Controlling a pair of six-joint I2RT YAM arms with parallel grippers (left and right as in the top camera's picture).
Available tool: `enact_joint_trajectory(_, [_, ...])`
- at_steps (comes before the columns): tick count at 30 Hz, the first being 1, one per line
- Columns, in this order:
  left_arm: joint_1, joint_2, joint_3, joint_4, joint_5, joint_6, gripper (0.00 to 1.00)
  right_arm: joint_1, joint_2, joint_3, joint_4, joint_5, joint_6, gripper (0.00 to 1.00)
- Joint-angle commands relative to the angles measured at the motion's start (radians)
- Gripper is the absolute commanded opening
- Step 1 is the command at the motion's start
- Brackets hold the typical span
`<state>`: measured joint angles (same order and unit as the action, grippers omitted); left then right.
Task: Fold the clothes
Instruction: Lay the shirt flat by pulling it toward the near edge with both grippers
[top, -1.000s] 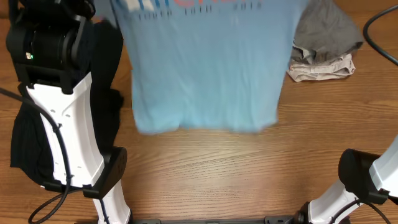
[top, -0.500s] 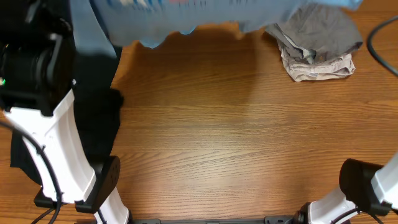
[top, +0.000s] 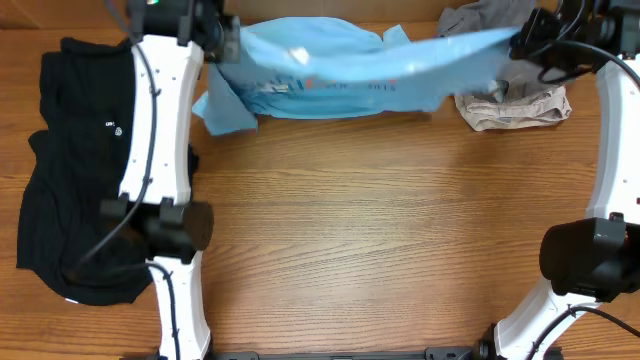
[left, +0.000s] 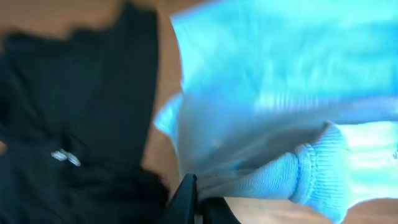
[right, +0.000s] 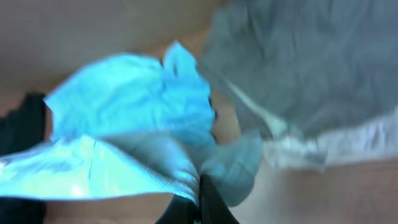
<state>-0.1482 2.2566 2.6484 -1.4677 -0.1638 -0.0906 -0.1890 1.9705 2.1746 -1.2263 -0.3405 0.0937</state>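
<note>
moved: blue t-shirt (top: 340, 70), now strung farther back
left pincer (top: 225, 45), right pincer (top: 520, 42): clamping its ends
handling: limp, light; hold corners

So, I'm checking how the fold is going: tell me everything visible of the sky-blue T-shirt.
The sky-blue T-shirt is soft, thin cloth, wrinkled and pulled into a band across the far side of the wooden table. Printed lettering, white with some red, runs along its lower part. The left gripper is shut on its left end, by a ribbed edge, the right gripper on its right end. A flap droops to the tabletop at left. Its right end overlaps the grey garment; contact is unclear.
</note>
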Motion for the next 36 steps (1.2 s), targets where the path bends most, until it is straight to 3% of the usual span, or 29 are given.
enact_joint_trajectory(1, [0.006, 0.023, -0.003, -0.048, 0.060, -0.030, 0.04, -0.003, -0.034, -0.013, -0.047, 0.021, -0.043, 0.04])
enact_joint_trajectory(10, [0.002, -0.012, -0.003, -0.223, 0.064, -0.060, 0.04, -0.003, -0.077, -0.013, -0.325, 0.024, -0.064, 0.04])
enact_joint_trajectory(21, [-0.022, -0.078, -0.050, -0.222, 0.164, -0.018, 0.04, -0.003, -0.146, -0.013, -0.434, 0.071, -0.068, 0.04])
enact_joint_trajectory(29, [-0.035, -0.307, -0.390, -0.222, 0.139, -0.023, 0.04, -0.003, -0.311, -0.074, -0.467, 0.119, -0.051, 0.04])
enact_joint_trajectory(36, [-0.050, -0.494, -0.720, -0.155, 0.140, -0.047, 0.04, -0.003, -0.498, -0.372, -0.460, 0.184, -0.015, 0.04])
